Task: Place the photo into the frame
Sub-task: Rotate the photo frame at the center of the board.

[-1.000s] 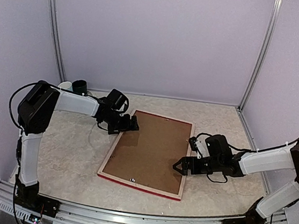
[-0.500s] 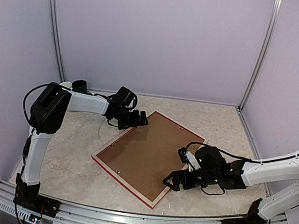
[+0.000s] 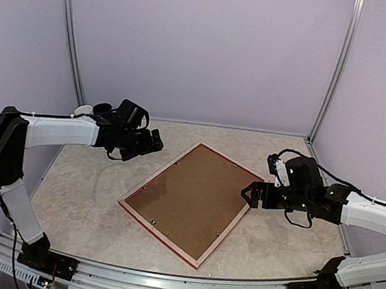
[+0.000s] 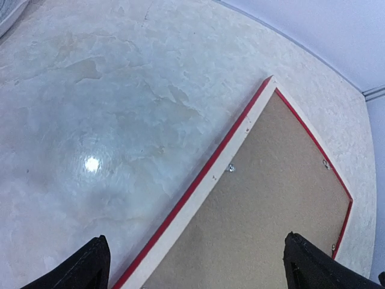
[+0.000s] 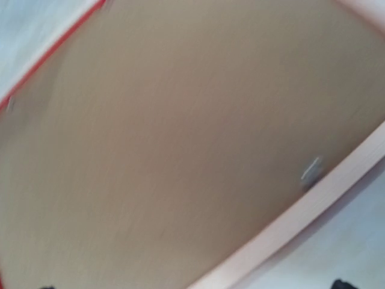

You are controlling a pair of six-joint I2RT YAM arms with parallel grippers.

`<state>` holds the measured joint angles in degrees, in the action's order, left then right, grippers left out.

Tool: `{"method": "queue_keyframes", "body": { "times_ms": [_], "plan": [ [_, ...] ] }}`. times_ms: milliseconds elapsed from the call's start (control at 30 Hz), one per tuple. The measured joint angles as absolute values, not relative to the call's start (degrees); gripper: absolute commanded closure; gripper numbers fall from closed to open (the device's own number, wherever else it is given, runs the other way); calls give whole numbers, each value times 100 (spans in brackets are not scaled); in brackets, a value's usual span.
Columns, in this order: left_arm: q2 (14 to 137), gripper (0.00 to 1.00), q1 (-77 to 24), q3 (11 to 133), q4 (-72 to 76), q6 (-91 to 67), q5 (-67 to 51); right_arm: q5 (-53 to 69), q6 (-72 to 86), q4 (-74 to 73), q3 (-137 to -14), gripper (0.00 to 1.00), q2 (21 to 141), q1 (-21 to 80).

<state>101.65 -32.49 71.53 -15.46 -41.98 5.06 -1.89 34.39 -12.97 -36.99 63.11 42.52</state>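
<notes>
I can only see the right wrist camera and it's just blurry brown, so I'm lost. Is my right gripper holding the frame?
Observer: No. In the top view the right gripper is open, hovering at the frame's right edge.
Operator: Where's the other one?
Observer: The left gripper is open too, above the table off the frame's far-left edge.
Operator: Is the photo there?
Observer: No photo shows anywhere; only the brown backing board fills the frame.
</notes>
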Motion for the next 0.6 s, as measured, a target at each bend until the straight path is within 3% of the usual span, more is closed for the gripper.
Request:
{"method": "queue_keyframes", "body": {
  "times_ms": [267, 600],
  "plan": [
    [8090, 1, -4228, 5387, -1649, -5127, 1066, -283, 2650, -1295, -4862, 1, 7192, 3068],
    [6764, 1, -5463, 3474, -1636, -6571, 1422, 305, 1920, -921, -6169, 1, 9118, 1774]
  ]
}}
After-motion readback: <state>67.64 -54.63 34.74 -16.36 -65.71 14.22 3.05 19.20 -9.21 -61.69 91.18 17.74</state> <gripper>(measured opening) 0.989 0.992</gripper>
